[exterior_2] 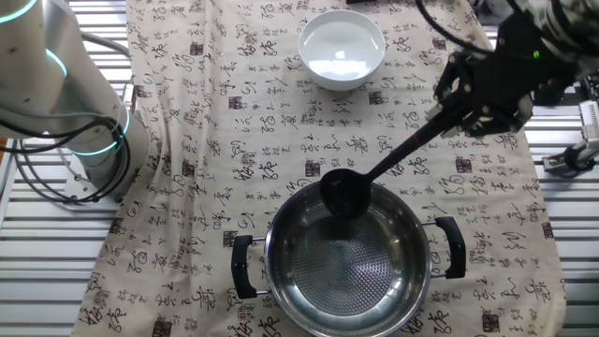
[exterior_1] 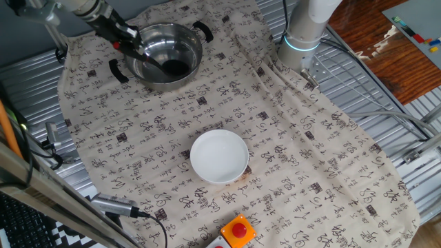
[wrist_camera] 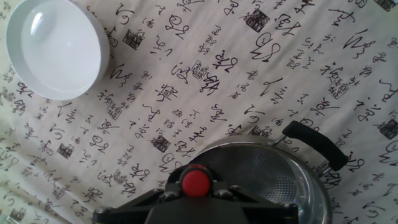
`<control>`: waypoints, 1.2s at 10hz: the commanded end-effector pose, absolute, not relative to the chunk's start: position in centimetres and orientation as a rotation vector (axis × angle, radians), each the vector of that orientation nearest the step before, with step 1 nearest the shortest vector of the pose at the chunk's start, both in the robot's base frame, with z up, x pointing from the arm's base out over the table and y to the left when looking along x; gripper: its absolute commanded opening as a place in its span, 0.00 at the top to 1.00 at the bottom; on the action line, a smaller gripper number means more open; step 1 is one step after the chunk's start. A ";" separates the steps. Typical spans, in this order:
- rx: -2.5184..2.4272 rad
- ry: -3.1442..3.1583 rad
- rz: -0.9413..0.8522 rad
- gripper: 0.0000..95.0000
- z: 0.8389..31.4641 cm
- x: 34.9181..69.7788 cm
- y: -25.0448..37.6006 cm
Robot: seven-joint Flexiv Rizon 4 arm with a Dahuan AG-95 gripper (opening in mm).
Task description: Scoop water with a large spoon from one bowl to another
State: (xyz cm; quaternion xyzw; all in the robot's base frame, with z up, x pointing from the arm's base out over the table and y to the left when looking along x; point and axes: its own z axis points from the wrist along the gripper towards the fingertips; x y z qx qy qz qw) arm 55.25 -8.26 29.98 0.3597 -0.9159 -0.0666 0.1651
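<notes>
The gripper [exterior_2: 479,94] is clamped on the large spoon [exterior_2: 374,173], whose handle slants down from it so the scoop hangs inside the steel pot [exterior_2: 348,271], by the rim nearest the bowl. The white bowl [exterior_2: 342,49] sits well apart on the table, beyond the pot.
</notes>
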 end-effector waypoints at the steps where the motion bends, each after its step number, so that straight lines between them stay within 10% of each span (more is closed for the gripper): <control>1: 1.054 -2.606 -0.226 1.00 29.9 55.2 -8.5; 12: 1.139 -2.596 -0.353 1.00 29.9 54.8 -9.5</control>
